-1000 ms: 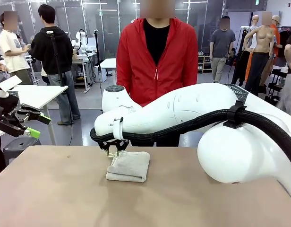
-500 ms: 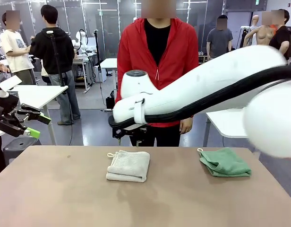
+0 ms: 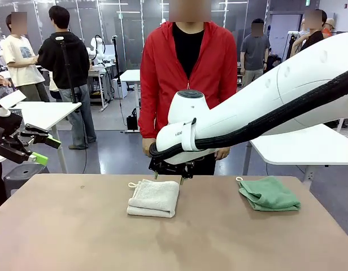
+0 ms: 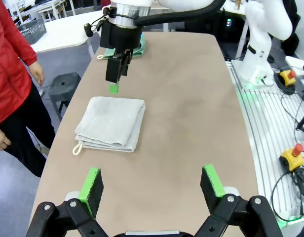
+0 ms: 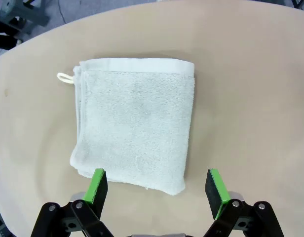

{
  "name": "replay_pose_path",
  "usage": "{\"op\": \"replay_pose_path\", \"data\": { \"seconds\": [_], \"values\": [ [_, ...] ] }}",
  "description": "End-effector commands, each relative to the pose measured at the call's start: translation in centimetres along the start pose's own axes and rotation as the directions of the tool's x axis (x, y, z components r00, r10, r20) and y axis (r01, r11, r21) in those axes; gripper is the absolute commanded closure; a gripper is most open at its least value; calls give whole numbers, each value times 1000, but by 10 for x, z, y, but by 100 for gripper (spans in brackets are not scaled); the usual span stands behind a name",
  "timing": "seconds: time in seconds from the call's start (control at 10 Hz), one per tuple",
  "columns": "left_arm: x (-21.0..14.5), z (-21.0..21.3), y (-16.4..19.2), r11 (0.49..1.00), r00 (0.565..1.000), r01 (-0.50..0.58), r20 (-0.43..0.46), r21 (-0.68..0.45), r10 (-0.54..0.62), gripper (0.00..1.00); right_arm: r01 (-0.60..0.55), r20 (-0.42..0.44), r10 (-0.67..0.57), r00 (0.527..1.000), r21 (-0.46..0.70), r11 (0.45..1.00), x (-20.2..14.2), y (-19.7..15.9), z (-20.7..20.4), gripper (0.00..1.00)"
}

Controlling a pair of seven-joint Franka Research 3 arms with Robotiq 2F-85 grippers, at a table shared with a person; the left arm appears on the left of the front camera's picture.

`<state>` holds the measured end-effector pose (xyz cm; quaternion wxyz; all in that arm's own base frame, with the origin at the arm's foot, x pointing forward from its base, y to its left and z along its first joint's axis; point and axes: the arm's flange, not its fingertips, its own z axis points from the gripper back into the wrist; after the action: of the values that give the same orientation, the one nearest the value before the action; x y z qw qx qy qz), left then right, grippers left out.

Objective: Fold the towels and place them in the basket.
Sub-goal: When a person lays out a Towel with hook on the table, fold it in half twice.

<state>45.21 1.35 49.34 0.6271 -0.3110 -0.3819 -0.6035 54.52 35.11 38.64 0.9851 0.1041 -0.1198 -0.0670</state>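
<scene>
The right gripper point(image 5: 157, 190) hangs with its green-padded fingers spread wide and empty at the bottom of the right wrist frame, directly above the cream-white towel point(image 5: 134, 128), which lies folded into a neat layered square at frame centre, its small loop point(image 5: 64, 77) poking out at the upper left corner. In the front frame the mint green towel point(image 3: 269, 193) sits folded more loosely at centre right on the tan table point(image 3: 78, 237), well apart from the cream one. The left gripper point(image 4: 153, 186), likewise spread and empty, hovers at the bottom of its wrist frame. The right arm point(image 3: 247, 113) hides the person's point(image 3: 186, 62) waist.
</scene>
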Motion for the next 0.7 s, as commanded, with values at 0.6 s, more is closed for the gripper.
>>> {"op": "replay_pose_path", "data": {
  "seconds": [0.6],
  "values": [
    [1, 1, 0, 1000, 1000, 2, 4, 1, -2, 0, 0, 0, 0, 1000, 0, 1000, 0, 0, 0, 0]
  ]
}}
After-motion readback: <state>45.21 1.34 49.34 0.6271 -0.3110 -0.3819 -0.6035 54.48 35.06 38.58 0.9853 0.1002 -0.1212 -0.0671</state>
